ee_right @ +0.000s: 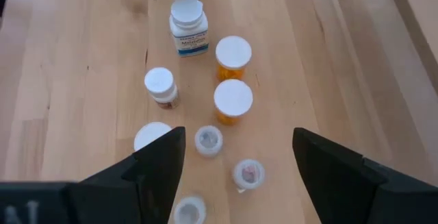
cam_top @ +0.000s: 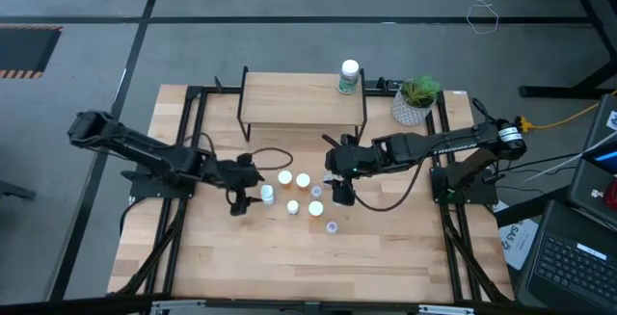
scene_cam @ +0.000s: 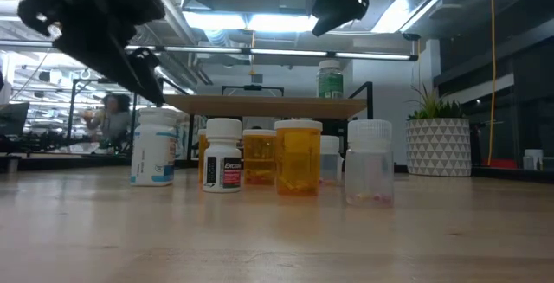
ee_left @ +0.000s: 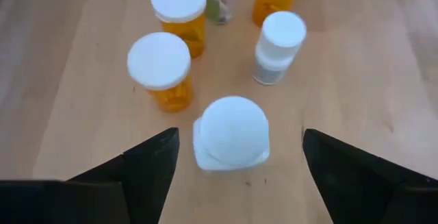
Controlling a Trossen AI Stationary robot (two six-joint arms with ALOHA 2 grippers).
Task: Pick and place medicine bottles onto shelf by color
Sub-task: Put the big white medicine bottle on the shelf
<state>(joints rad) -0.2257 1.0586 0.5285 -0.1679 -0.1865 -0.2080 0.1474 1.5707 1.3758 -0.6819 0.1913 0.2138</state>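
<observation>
Wooden surface (cam_top: 241,257) carries everything we need: near its middle stands a loose cluster of white-capped medicine bottles (cam_top: 301,195), grouped close but mostly not touching, which we judge leaves room for fingers to slip down either side of one. At the far edge sits the shelf (cam_top: 301,100), a low light-wood board on thin black legs; one larger bottle with a green label (cam_top: 349,77) already stands on its right end, so we judge sorting is at an early stage. A white patterned pot with a green plant (cam_top: 415,101) stands just beside the shelf and is no part of the job. We see the left tool (ee_left: 234,157) spread wide and empty, hanging over the cluster's left edge, its fingers either side of a white bottle with a blue label (ee_left: 231,133) but apart from it; we take this as lining up for a grasp. The orange bottles (ee_left: 161,70) stand just beyond. The right tool (ee_right: 238,161) is likewise wide and holds nothing, raised above the cluster's right side, with several tiny clear bottles (ee_right: 209,141) below it. Neither tool touches any bottle that we can tell.
</observation>
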